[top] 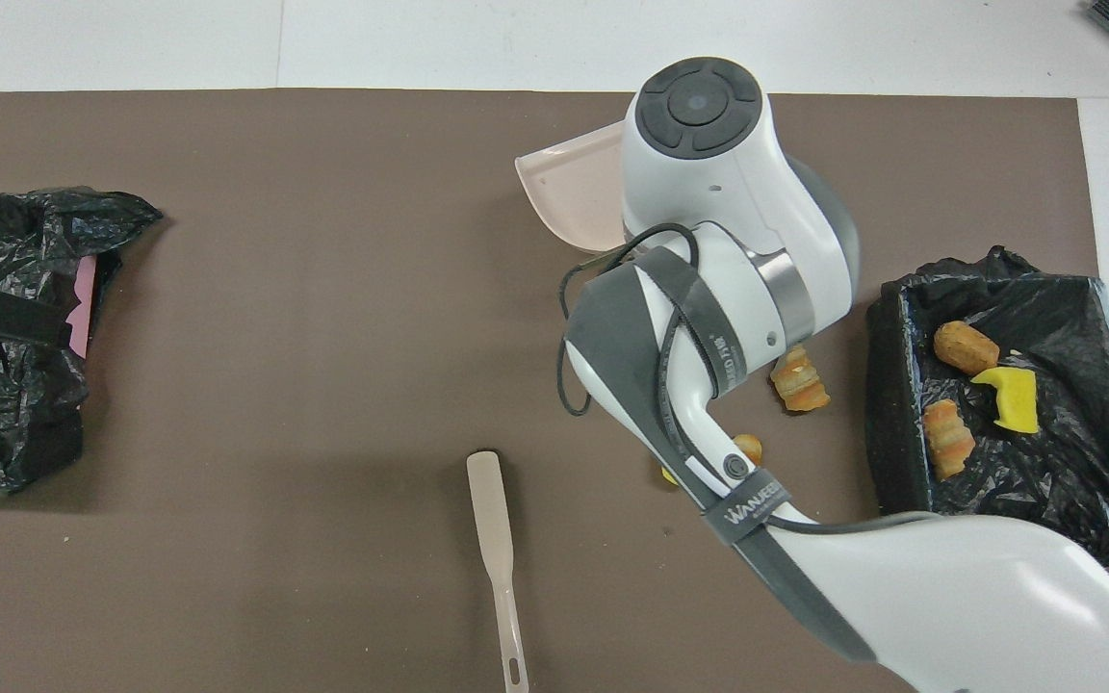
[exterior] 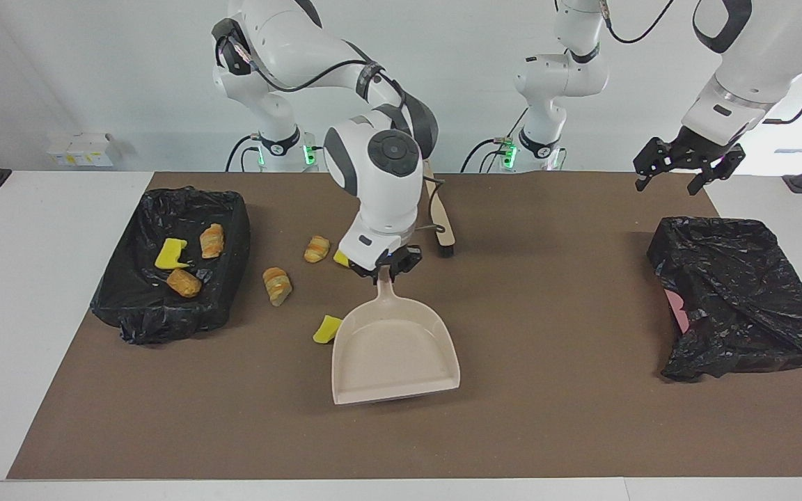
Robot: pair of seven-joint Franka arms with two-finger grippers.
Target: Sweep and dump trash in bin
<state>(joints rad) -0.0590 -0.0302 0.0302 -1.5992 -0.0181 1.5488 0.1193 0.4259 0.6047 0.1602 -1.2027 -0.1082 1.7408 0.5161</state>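
At mid-table, the right gripper (exterior: 386, 268) is clamped on the dustpan (exterior: 394, 351) handle. Four trash pieces (exterior: 277, 285) lie loose beside it; three sit in the bin (exterior: 230, 278) at the right arm's end. The pan lip is held up clear of the mat (exterior: 547, 313). The left gripper (exterior: 688, 170), fingers apart, waits over the bag (exterior: 735, 299).

Dustpan (exterior: 394, 348): smooth beige plastic, slight sheen. Bin (exterior: 171, 268) liner: thin black plastic film, crinkled, glossy; second bag (exterior: 738, 296) the same. Mat (exterior: 547, 313): brown, matt, even finish. Table (exterior: 18, 278): white, smooth. Trash (exterior: 277, 285): tan pieces ridged and pastry-like; yellow pieces matt, sponge-like. Brush handle (top: 497, 539): pale, smooth, matt. Arm shells: glossy white plastic.
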